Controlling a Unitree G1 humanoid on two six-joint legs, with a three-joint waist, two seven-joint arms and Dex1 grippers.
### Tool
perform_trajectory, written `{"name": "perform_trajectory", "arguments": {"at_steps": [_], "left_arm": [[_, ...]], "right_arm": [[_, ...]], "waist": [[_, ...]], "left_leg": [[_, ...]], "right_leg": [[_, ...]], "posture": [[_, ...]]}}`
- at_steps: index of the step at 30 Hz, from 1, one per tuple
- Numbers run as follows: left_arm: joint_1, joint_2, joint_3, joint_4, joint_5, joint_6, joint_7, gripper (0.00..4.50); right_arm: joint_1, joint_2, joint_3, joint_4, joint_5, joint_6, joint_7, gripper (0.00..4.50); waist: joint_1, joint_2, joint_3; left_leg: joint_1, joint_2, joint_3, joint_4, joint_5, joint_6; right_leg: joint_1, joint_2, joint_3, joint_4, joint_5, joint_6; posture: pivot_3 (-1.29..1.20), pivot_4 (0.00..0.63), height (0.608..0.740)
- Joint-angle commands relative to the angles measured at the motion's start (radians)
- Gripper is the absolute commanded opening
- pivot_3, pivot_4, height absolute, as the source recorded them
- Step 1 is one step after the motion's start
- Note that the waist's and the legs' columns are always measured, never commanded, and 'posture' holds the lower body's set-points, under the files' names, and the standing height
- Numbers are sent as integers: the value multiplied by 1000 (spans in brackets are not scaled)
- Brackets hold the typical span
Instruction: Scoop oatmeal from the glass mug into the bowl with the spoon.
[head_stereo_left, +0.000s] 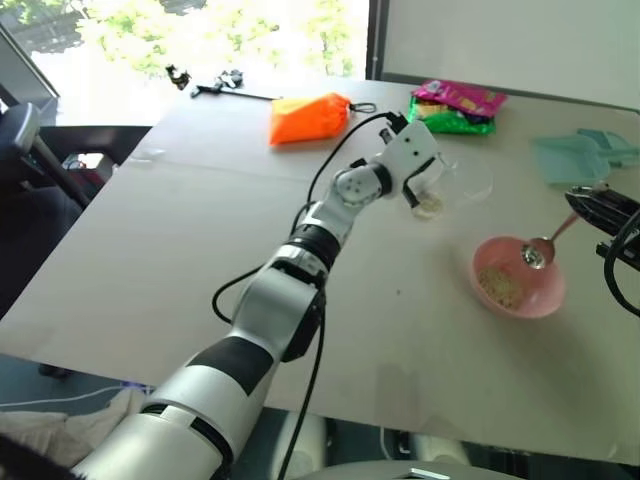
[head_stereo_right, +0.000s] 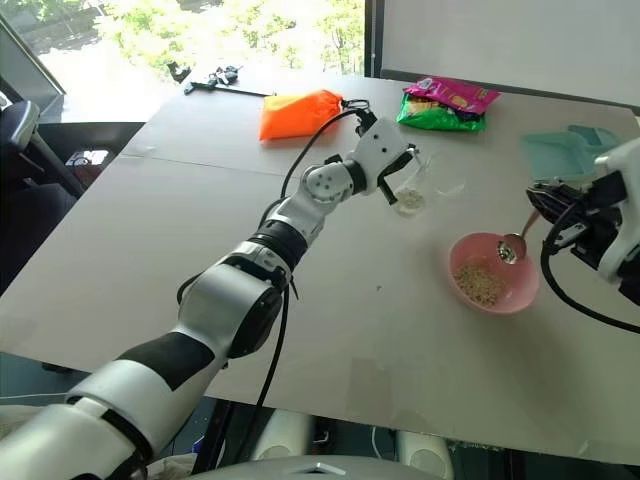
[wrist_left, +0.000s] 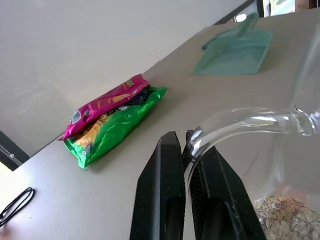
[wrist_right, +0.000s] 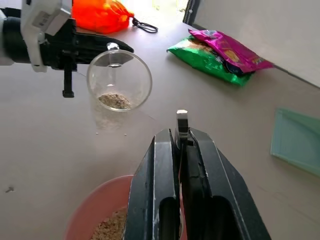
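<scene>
Bright window light falls on the wide grey counter (head_stereo_left: 150, 250). On it sits the pink bowl (head_stereo_left: 518, 277) with some oatmeal (head_stereo_left: 500, 286) inside. The left gripper (wrist_left: 187, 165) has its jaws shut tight on the handle of the glass mug (wrist_right: 119, 82). It holds the mug up off the counter and tipped toward the bowl, likely so the spoon can reach in. A little oatmeal lies at the mug's bottom. The right gripper (wrist_right: 179, 150) has its jaws shut on the handle of the spoon (head_stereo_left: 545, 245). The spoon's long handle slants up toward that gripper. Its round end points down, just over the bowl.
</scene>
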Motion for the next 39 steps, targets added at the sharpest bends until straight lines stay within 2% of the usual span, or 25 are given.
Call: {"name": "perform_trajectory", "arguments": {"at_steps": [1, 4, 6, 9, 13, 18, 26, 29, 33, 39], "left_arm": [[24, 11, 38, -114, -50, 16, 0, 46], [75, 23, 57, -197, -80, 54, -3, 46], [117, 31, 67, -272, -103, 89, -7, 46], [207, 48, 72, -437, -129, 158, -14, 46], [291, 67, 68, -605, -137, 252, -2, 46], [412, 74, 71, -868, -164, 397, 27, 46], [567, 82, 86, -1167, -190, 618, 82, 46], [609, 85, 100, -1231, -198, 675, 111, 46], [633, 106, 125, -1270, -214, 724, 129, 46], [675, 173, 110, -1234, -194, 690, 116, 46]], "right_arm": [[-107, 84, -59, 71, 197, -77, -97, 0], [-210, 141, -27, 147, 425, -146, -261, 0], [-285, 175, 28, 173, 519, -196, -352, 0], [-409, 233, 151, 204, 559, -244, -439, 0], [-514, 292, 258, 229, 564, -262, -472, 0], [-653, 438, 453, 303, 440, -255, -480, 0], [-752, 540, 627, 363, 220, -195, -355, 0], [-776, 594, 632, 399, 222, -180, -331, 0], [-806, 621, 570, 430, 315, -167, -352, 0], [-831, 641, 513, 440, 460, -176, -436, 0]], "waist": [[-2, 0, 0], [-3, 0, 0], [-4, 0, 0], [-11, 0, 0], [-4, 1, 0], [-3, 1, 0], [-3, 2, -1], [-2, 2, -1], [-2, 2, -1], [-4, 2, -1]], "left_leg": [[1, 0, 0, 0, 0, 0], [2, 0, 0, 1, 0, 0], [3, 0, 0, 1, 0, 0], [4, 1, 0, 1, 0, 0], [3, 1, 0, 2, 0, 0], [3, 1, -1, 2, 0, 0], [2, 2, -3, 2, 0, 0], [2, 2, -3, 3, 0, 0], [2, 2, -3, 3, 0, 0], [2, 2, -4, 2, 0, 0]], "right_leg": [[1, 0, 0, 0, 0, 0], [2, 0, 0, 1, 0, 0], [3, 0, 0, 1, 0, 0], [3, 0, 1, 2, 0, 0], [3, 0, 0, 2, 0, 0], [4, 0, 0, 2, 0, 0], [4, -1, -1, 2, 0, 0], [4, -1, -1, 3, 0, 0], [4, -1, -1, 3, 0, 0], [4, -1, -2, 2, 0, 0]], "posture": [[0, 150, 739], [0, 150, 739], [0, 150, 739], [0, 150, 739], [0, 150, 739], [0, 150, 739], [0, 150, 739], [0, 150, 739], [0, 150, 739], [0, 150, 739]]}}
